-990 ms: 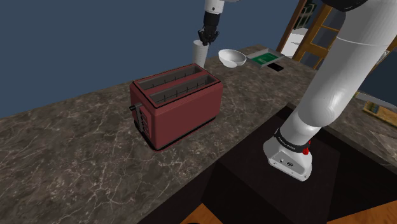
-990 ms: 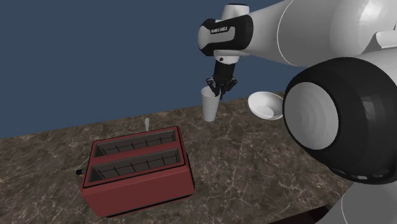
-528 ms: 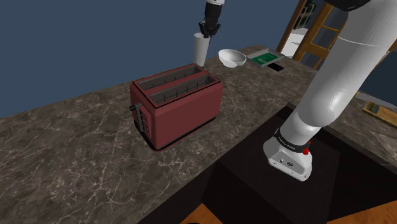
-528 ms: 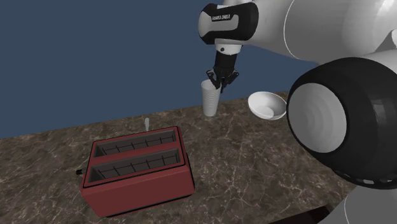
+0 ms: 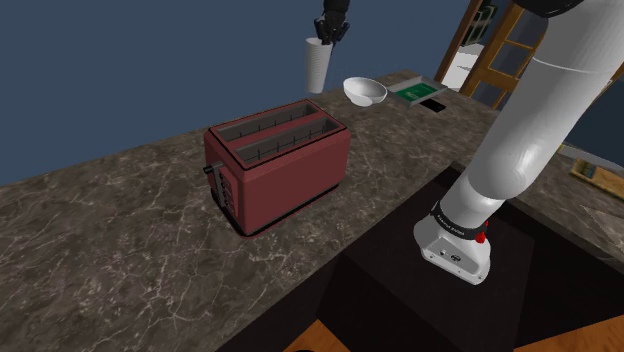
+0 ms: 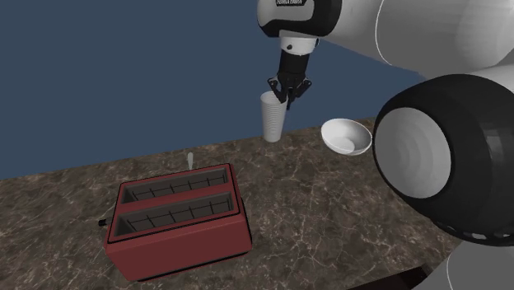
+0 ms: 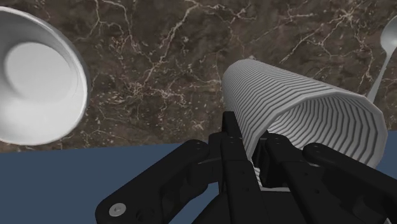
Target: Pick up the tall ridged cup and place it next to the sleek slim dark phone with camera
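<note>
- Gripper (image 5: 326, 38) sits at top centre of the shoulder view, pointing down, jaws clenched on the cup's rim.
- Wrist view confirms it: gripper (image 7: 256, 150) has one finger outside the ribbed wall and one inside the mouth, wall pinched between them.
- Tall ridged cup (image 5: 317, 68) is white and upright, hanging below the fingers. In the shoulder view its base is clear of the counter (image 5: 120, 230), with the blue wall behind it.
- In the second exterior view the cup (image 6: 273, 123) is at upper centre, with the gripper (image 6: 288, 96) on its rim.
- White bowl (image 5: 365, 92) rests on the dark marbled counter, just right of the cup in the shoulder view.
- Red two-slot toaster (image 5: 278, 165) is mid-frame, well below and left of the cup.
- In the wrist view I see the cup (image 7: 305, 114) ridged along its full length, the bowl (image 7: 38, 76) on one side of it and a white spoon (image 7: 388, 38) on the other.
- A flat green-topped item (image 5: 418, 93) lies right of the bowl; I can't tell what it is.
</note>
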You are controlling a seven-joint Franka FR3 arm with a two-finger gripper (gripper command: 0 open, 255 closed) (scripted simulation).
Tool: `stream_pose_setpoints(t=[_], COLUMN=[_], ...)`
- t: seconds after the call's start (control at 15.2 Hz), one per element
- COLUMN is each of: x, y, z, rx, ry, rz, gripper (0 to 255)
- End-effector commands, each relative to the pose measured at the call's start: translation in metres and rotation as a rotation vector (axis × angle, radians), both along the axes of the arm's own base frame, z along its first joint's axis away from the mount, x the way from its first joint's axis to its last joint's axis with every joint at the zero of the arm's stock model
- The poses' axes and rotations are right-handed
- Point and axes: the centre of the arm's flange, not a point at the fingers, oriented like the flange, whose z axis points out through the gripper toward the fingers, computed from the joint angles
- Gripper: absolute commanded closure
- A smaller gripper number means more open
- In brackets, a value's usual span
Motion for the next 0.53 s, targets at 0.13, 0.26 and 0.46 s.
stream_pose_setpoints(t=[0.13,0.26,0.46], x=[-0.001,-0.001,-0.001], y=[0.001,0.001,0.001], z=[0.022,0.033,0.049], rx=[0.000,0.000,0.000], ry=[0.000,0.000,0.000], rz=[0.000,0.000,0.000], gripper=[255,255,255])
